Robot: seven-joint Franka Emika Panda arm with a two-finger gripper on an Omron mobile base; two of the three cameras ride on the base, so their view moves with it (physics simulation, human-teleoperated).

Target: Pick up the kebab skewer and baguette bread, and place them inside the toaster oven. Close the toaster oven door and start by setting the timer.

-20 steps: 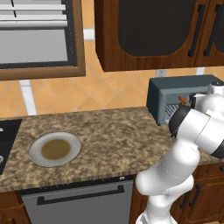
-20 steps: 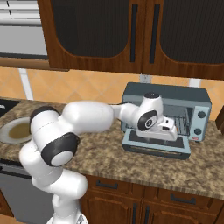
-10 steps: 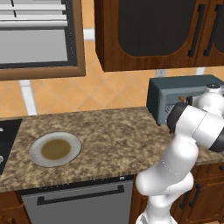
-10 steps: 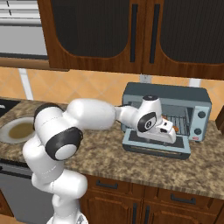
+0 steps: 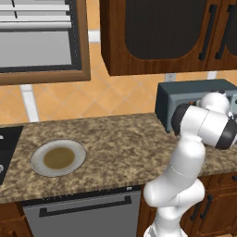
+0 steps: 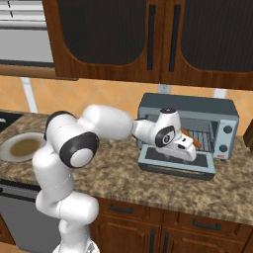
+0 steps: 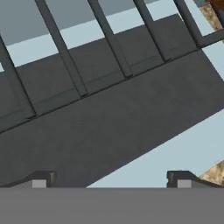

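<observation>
The toaster oven (image 6: pixel 225 116) stands at the right end of the counter, and in the left base view my arm covers part of the toaster oven (image 5: pixel 185 97). Its door (image 6: pixel 175 167) lies dropped open, flat in front of it. The baguette (image 6: pixel 191 139) rests at the oven's mouth over the wire rack, just behind my hand. My gripper (image 6: pixel 191 149) hovers low over the open door. Both dark fingertips (image 7: pixel 41 179) stand wide apart, open, with only the door pane (image 7: pixel 109 131) and the rack bars (image 7: pixel 65 65) ahead of them. The kebab skewer is hidden.
A round plate (image 5: pixel 58 158) with a brown centre sits at the left of the granite counter (image 5: pixel 120 143); the plate (image 6: pixel 22 147) holds nothing. Dark wood cabinets (image 6: pixel 148 39) hang above the oven. A stove edge (image 5: pixel 4 139) is at far left.
My hand has sunk slightly toward the open door, and more of the baguette shows behind it. The oven, the door and the plate have not moved.
</observation>
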